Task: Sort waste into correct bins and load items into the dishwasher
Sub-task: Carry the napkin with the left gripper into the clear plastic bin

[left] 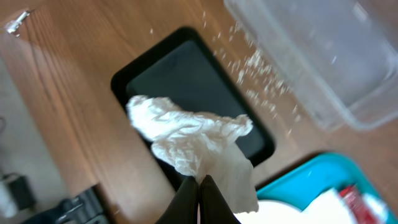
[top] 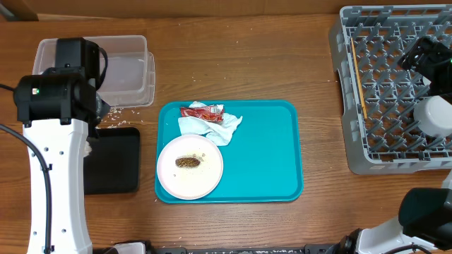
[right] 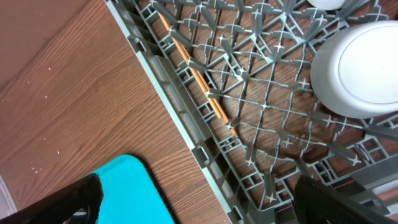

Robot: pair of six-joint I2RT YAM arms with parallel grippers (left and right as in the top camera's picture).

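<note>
Left gripper (left: 199,198): jaws pinched fully together on a crumpled white napkin (left: 186,134). The napkin hangs from the fingertips over the black tray (left: 180,68); can't tell if it touches the tray.

Clear tub (left: 323,56) sits just beside the black tray on the table (top: 282,63). Loose rice grains (left: 258,74) are scattered on the wood between the two.

Right gripper (right: 199,196): jaws spread wide, nothing between them. It hovers over the grey rack (top: 344,92) at the right of the table.

In the rack:
- chopsticks (right: 196,74) lie flat on the lattice along the left wall
- white dish (right: 357,68) rests further in; bowl or cup, can't tell

Turquoise tray (top: 261,148), mid-table, holds:
- plate (top: 173,176) in the near-left corner, with the brown scrap (top: 188,161) and a few rice grains on it
- second napkin (top: 212,127) just behind the plate, its edge meeting the plate rim
- red wrapper (top: 203,111) touching the far side of that napkin
</note>
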